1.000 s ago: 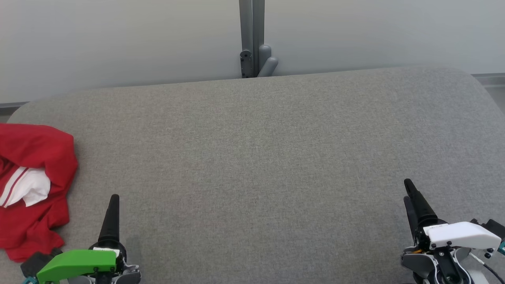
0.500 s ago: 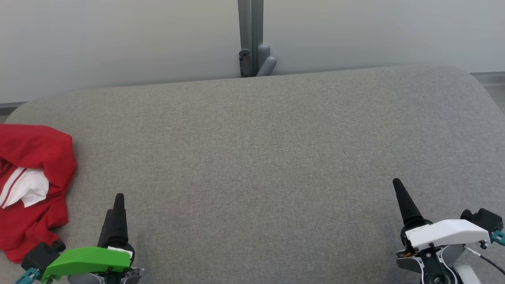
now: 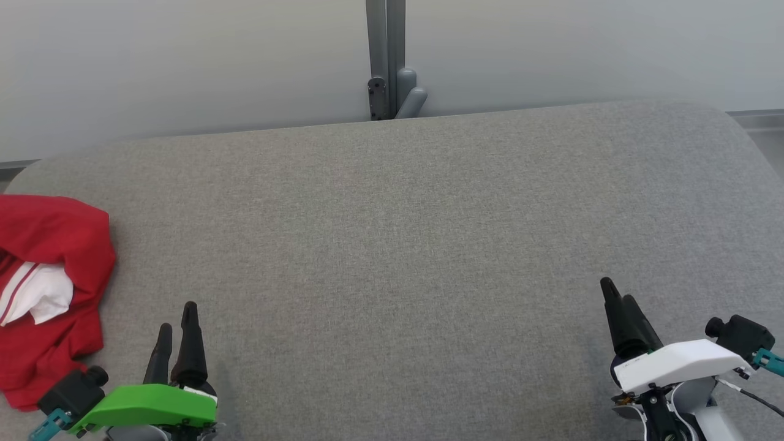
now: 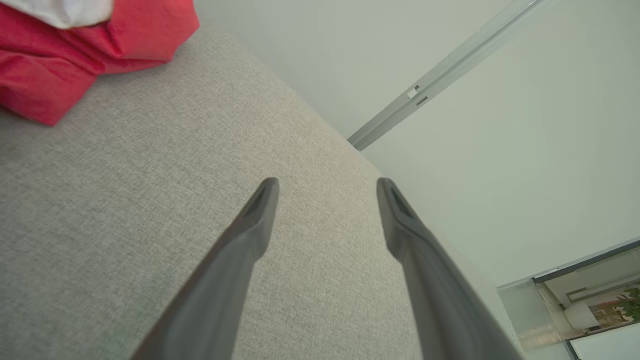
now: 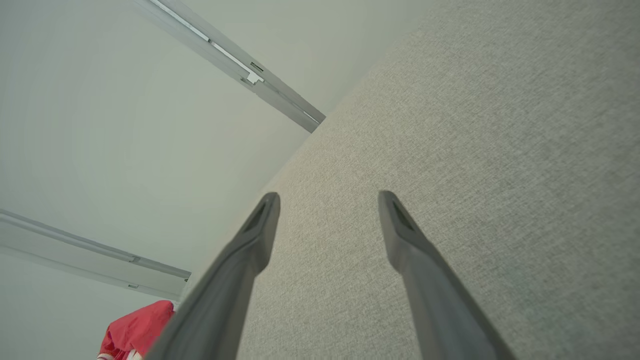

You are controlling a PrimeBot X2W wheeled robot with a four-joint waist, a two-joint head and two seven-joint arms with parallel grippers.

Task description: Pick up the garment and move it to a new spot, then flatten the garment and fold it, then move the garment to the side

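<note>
The left gripper (image 4: pixel 327 182) holds its dark fingers (image 4: pixel 240 250) spread wide above a grey woven fabric surface (image 4: pixel 125 200). A crumpled red-and-white cloth garment (image 4: pixel 75 55) lies ahead, beyond its left-hand finger.

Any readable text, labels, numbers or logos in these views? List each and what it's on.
No readable text in any view.
On the left end effector, a white tag: too small to read.
On the garment: white stripes, no lettering showing.
</note>
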